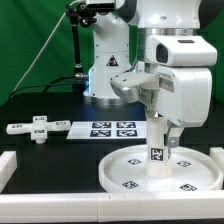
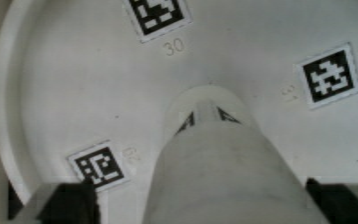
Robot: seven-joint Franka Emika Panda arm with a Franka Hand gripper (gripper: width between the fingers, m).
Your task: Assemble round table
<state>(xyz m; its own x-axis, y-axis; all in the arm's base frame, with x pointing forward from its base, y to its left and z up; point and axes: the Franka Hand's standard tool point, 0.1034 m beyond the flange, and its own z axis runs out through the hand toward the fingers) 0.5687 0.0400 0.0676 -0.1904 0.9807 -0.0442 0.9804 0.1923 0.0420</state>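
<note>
Black bench [image 1: 50,105] before you: your gripper [image 1: 160,137] is closing around the post [image 1: 157,156], upright at the middle of the round disc [image 1: 122,172], near the bench's corner on the exterior view's right.

Disc [image 1: 112,168]: you have it lying flat with its rim up, low in the exterior view and toward that view's right. It is white and round with a raised rim, and small square tags are spread over its face [image 2: 51,90].
Post [image 1: 157,160]: you see it standing upright on the disc's face, near the middle. It is a short white cylinder with tags on its sides. The gripper [image 1: 159,133] is closing around its upper end. You cannot tell whether its foot is seated.
Post, wrist view [image 2: 220,150]: its far end points at the face, among three tags.
Cross [image 1: 38,128]: flat and white, at the exterior view's left, well apart from the disc.
</note>
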